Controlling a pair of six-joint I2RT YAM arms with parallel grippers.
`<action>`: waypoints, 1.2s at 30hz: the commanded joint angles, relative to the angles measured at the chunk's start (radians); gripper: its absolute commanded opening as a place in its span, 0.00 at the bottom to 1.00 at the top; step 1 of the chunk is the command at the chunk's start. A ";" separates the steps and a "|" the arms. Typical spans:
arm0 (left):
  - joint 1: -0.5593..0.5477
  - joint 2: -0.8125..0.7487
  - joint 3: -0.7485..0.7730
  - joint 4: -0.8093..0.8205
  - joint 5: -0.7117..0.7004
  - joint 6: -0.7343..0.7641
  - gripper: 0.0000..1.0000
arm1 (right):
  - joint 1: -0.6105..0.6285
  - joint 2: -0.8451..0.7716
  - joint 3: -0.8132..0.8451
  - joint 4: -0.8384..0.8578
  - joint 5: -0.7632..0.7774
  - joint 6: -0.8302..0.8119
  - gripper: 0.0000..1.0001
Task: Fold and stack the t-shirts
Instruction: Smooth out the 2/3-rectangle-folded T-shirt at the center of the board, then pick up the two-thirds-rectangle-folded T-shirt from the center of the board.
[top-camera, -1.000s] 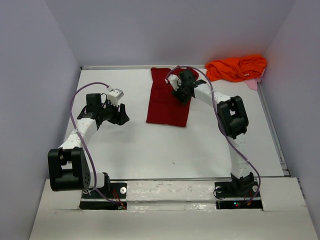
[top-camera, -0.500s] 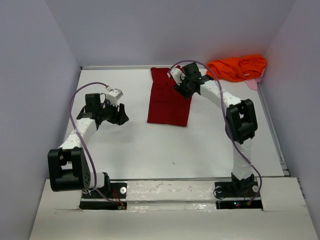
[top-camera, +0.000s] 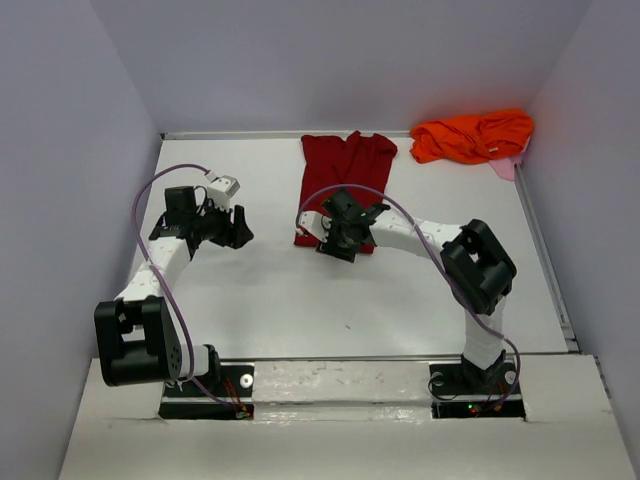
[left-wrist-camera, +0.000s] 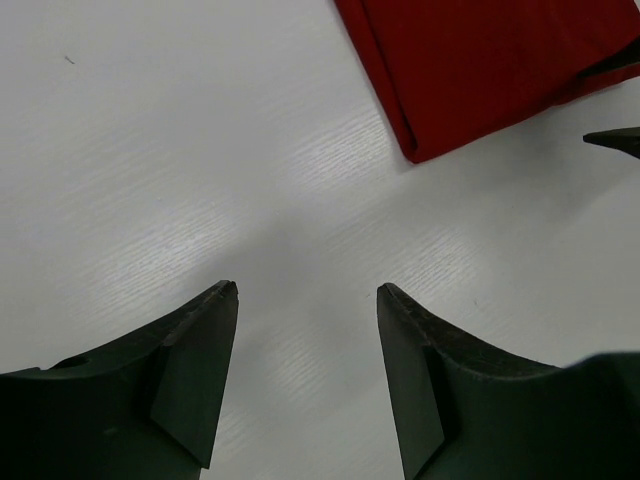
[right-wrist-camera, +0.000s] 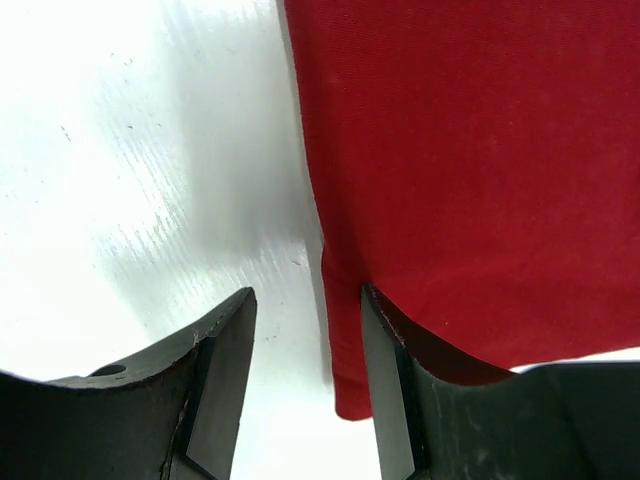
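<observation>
The white table (top-camera: 300, 300) fills the floor of the walled booth. On its far half lies the dark red t-shirt (top-camera: 345, 175), folded into a long, flat strip that runs from the back edge toward the arms. The orange t-shirt (top-camera: 470, 135) sits bunched and unfolded in the far right corner, well apart from the red one. A pale pink piece (top-camera: 505, 168) shows at its near right edge, perhaps more cloth; the view is too small to tell.

The right gripper (top-camera: 335, 240) hangs over the near edge of the red t-shirt (right-wrist-camera: 460, 180). Its jaws (right-wrist-camera: 305, 295) stand apart, with the shirt's near edge between them, and clamp nothing. The left gripper (top-camera: 235, 228) is over bare table to the left of the shirt. Its jaws (left-wrist-camera: 305, 290) are apart and empty, with the corner of the red t-shirt (left-wrist-camera: 480, 60) ahead of them.
</observation>
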 joint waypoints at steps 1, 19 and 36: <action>0.012 -0.036 0.002 0.023 0.004 -0.011 0.68 | 0.005 -0.007 0.011 0.070 0.037 0.013 0.52; 0.027 -0.035 0.003 0.018 0.022 -0.008 0.69 | 0.014 0.139 0.089 0.122 0.014 0.054 0.51; 0.030 -0.015 0.012 0.010 0.031 -0.004 0.69 | 0.064 0.015 -0.052 0.035 -0.048 0.039 0.00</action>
